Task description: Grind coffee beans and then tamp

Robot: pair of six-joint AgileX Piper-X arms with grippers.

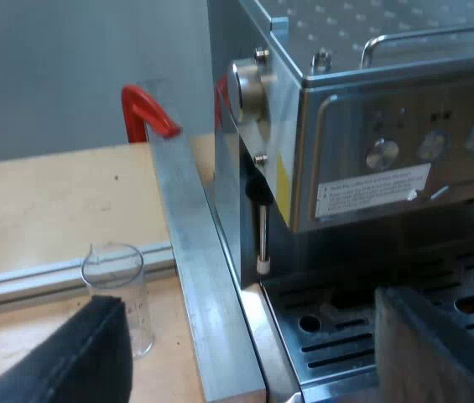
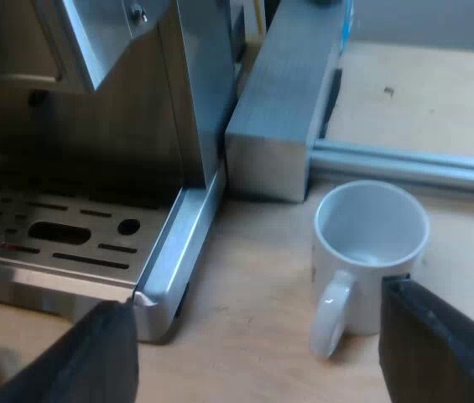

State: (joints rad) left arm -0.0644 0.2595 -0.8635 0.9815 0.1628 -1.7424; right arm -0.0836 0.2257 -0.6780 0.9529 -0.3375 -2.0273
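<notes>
The steel espresso machine (image 1: 371,159) fills much of the left wrist view, with its round dial (image 1: 382,154), steam wand (image 1: 263,235) and slotted drip tray (image 1: 388,336). An empty measuring glass (image 1: 119,294) stands upright on the wooden table beside a metal beam. My left gripper (image 1: 253,369) is open, one finger (image 1: 77,353) close to the glass and the other over the drip tray. My right gripper (image 2: 262,361) is open too, above the table at the corner of the drip tray (image 2: 60,239). An empty white mug (image 2: 371,243) stands upright by one finger (image 2: 446,344).
A metal beam (image 1: 195,277) runs along the machine's side, with a red clamp (image 1: 148,109) at its far end. A grey metal block (image 2: 283,109) and a rail (image 2: 404,164) lie on the table beyond the mug. Bare wood (image 2: 253,294) shows between mug and machine.
</notes>
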